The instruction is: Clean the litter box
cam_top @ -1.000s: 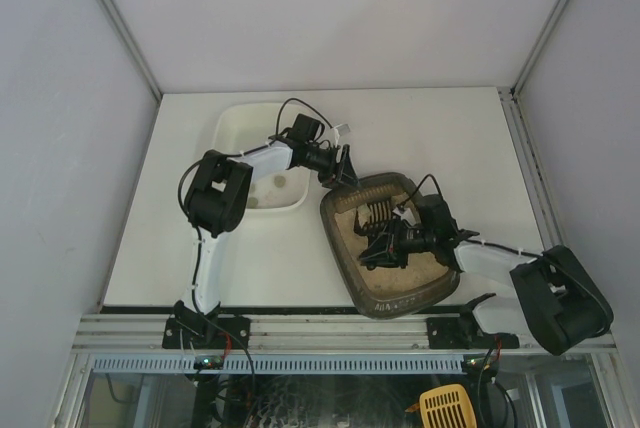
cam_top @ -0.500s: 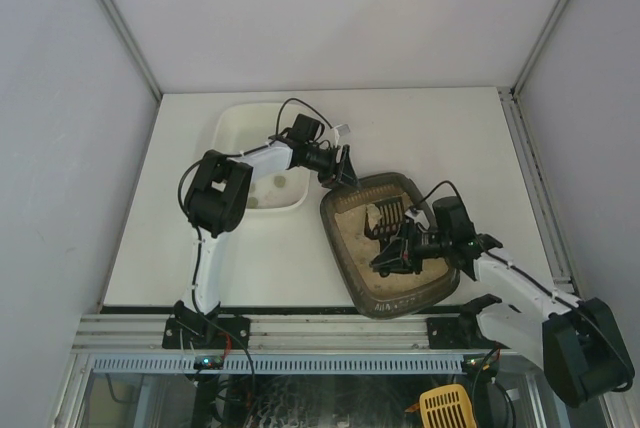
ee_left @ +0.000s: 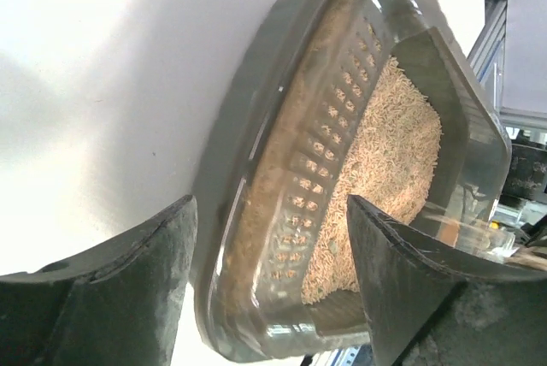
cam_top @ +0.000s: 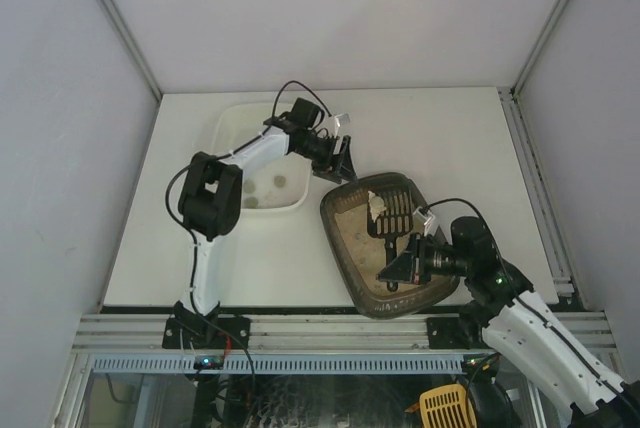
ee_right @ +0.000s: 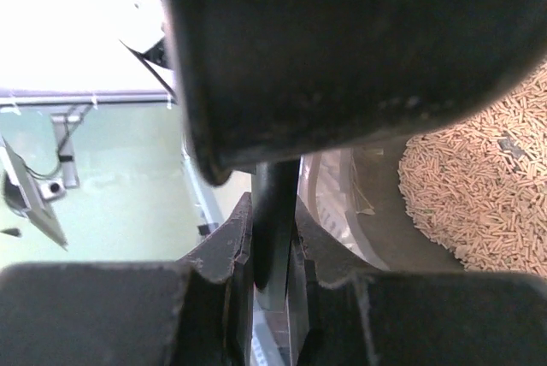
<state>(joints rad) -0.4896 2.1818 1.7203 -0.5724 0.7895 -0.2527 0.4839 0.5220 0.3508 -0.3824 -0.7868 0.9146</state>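
Note:
The litter box (cam_top: 342,240) is a dark tray of beige litter in the middle of the table. My left gripper (cam_top: 340,163) hangs open just off its far left corner. In the left wrist view the box's rim (ee_left: 248,152) shows between the spread fingers (ee_left: 128,280), and neither finger touches it. My right gripper (cam_top: 402,268) is shut on the dark handle of a slotted scoop (cam_top: 392,213) whose head is over the litter. The right wrist view shows that handle (ee_right: 273,212) pinched between the jaws, with litter (ee_right: 479,203) to the right.
A plain white tub (cam_top: 232,128) stands left of the litter box, under my left arm, with a few small clumps (cam_top: 265,188) in it. The table's near edge and metal rail (cam_top: 320,333) run just below the box.
My left gripper has opened wider and drawn slightly back from the box's corner. My right arm has pulled toward the near edge, and the scoop head has shifted a little to the right.

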